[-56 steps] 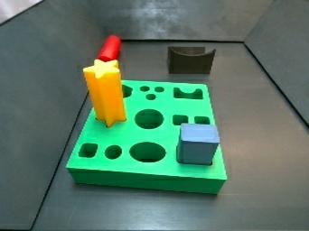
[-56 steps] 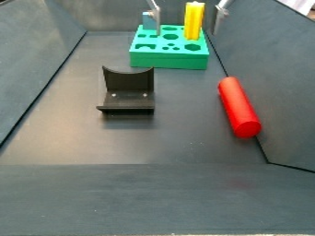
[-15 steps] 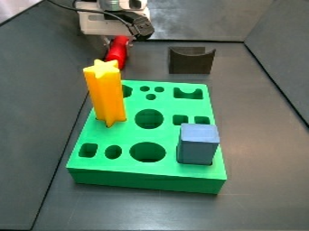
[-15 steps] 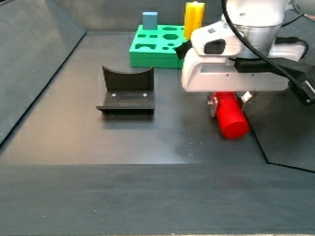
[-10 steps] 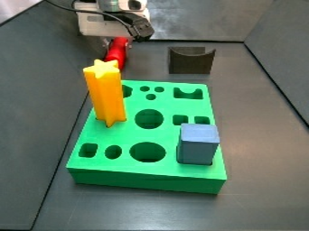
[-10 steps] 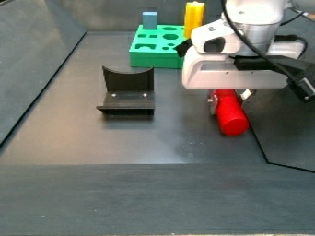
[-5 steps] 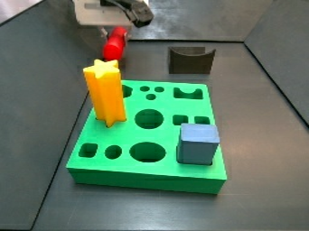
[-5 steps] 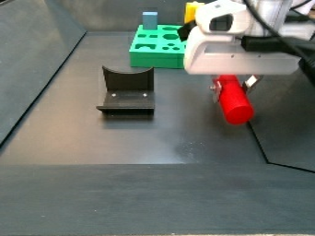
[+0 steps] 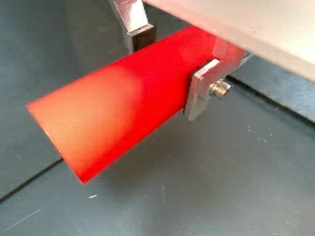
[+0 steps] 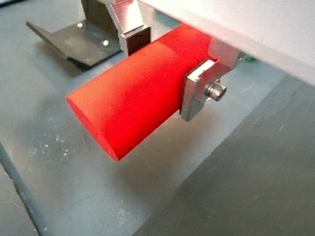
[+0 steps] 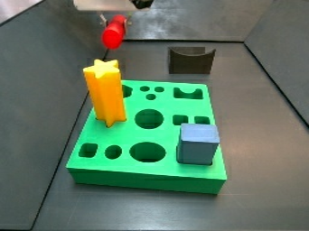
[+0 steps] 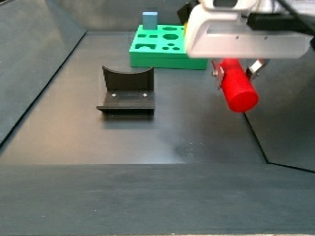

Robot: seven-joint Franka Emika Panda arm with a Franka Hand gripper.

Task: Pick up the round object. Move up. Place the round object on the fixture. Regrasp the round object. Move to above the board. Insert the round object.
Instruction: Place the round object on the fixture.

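My gripper (image 12: 234,66) is shut on the red round object (image 12: 235,85) and holds it lying level, well above the floor. In both wrist views the silver fingers (image 9: 204,88) (image 10: 201,89) clamp the round object (image 9: 123,106) (image 10: 142,97) across its middle. In a side view the round object (image 11: 114,33) hangs behind the yellow star peg, with the gripper (image 11: 118,20) mostly cut off by the frame edge. The dark fixture (image 12: 125,89) (image 11: 190,60) stands on the floor, off to the side of the gripper; part of the fixture also shows in a wrist view (image 10: 76,39). The green board (image 11: 151,135) (image 12: 163,48) lies flat.
A yellow star peg (image 11: 105,91) stands upright in the board, and a blue-grey cube (image 11: 198,143) sits in it near a front corner. Dark walls (image 12: 281,101) enclose the floor on all sides.
The gripper has risen with the round object in it, lifting it off the floor and higher in both side views. Board, star peg, cube and fixture have not moved.
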